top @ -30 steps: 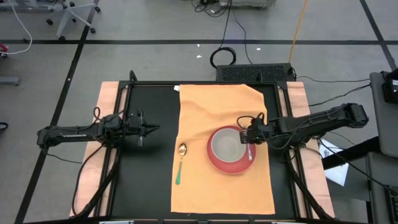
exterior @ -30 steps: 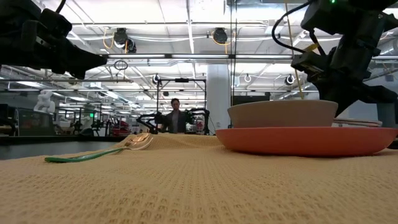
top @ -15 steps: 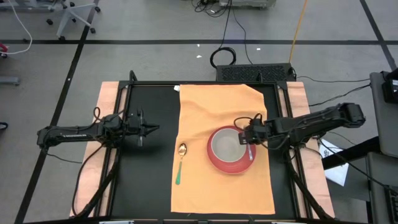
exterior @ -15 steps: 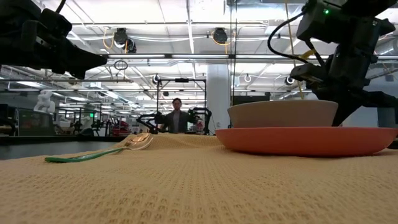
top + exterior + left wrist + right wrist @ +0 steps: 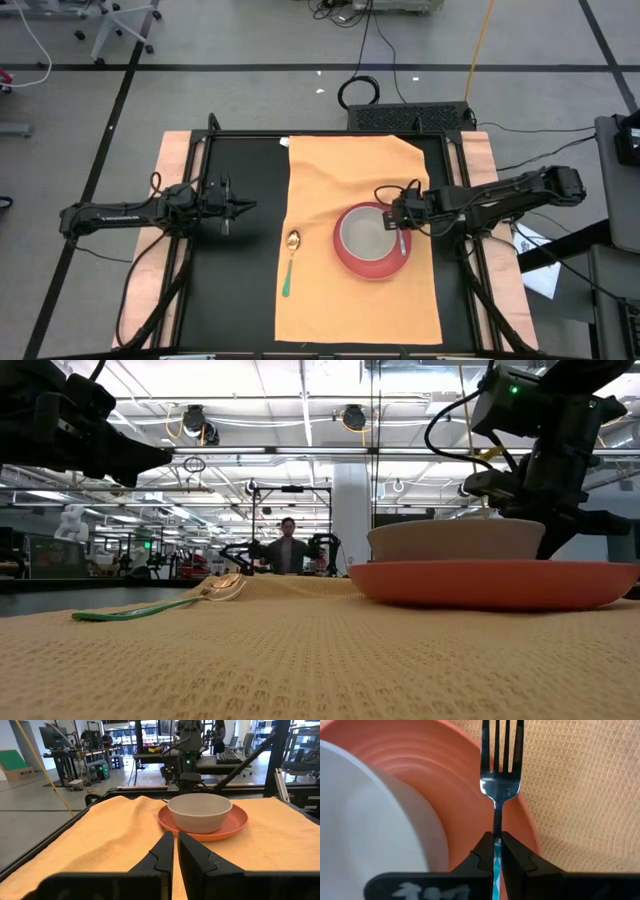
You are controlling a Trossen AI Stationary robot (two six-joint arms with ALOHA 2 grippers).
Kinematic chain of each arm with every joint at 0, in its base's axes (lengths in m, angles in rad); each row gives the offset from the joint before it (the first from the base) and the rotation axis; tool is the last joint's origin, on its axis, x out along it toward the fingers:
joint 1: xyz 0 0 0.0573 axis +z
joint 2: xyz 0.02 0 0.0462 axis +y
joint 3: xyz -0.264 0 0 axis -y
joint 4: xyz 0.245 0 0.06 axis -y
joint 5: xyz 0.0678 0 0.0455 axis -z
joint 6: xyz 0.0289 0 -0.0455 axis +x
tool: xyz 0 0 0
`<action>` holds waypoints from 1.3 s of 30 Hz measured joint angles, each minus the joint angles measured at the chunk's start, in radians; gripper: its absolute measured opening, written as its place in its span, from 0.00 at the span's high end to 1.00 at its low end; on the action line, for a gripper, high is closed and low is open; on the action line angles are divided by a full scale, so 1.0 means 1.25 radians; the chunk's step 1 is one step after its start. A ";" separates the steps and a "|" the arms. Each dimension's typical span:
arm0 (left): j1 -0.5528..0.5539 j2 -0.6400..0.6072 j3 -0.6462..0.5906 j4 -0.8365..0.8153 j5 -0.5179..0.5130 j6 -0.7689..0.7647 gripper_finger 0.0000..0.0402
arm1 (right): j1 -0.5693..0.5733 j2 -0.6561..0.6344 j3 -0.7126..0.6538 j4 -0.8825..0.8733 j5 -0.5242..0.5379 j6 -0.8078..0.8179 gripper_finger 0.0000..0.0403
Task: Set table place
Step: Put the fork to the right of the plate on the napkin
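Note:
The orange-tan mat lies flat on the black table. A red plate sits on its right half, with a grey bowl standing in it. A green-handled spoon lies on the mat left of the plate. My right gripper hovers over the plate's right rim, shut on a fork whose tines reach out over the plate's rim and the mat. My left gripper waits shut above the bare tabletop left of the mat. My right gripper pinches the fork's thin neck, where the teal handle begins, between its two fingertips. The fingers come from above and lie along the fork, with the tines sticking out ahead of them. Whether the tines touch the plate, I cannot tell.
The mat's near part and its far part lie bare. Black tabletop shows left of the mat, inside a metal frame. Beyond the table is a workshop with a person far off.
My right gripper has shifted slightly toward the table's left with the fork, coming farther in over the plate's right rim. It has stayed shut on the fork.

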 joint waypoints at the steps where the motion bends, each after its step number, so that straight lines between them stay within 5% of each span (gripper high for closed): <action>1: 0.000 0.000 0.000 0.000 0.000 0.000 0.92 | 0.000 0.002 0.000 0.000 0.000 -0.002 0.99; 39: 0.000 0.000 0.000 -0.002 0.000 0.000 0.92 | 0.036 0.005 0.069 -0.053 -0.044 -0.001 0.99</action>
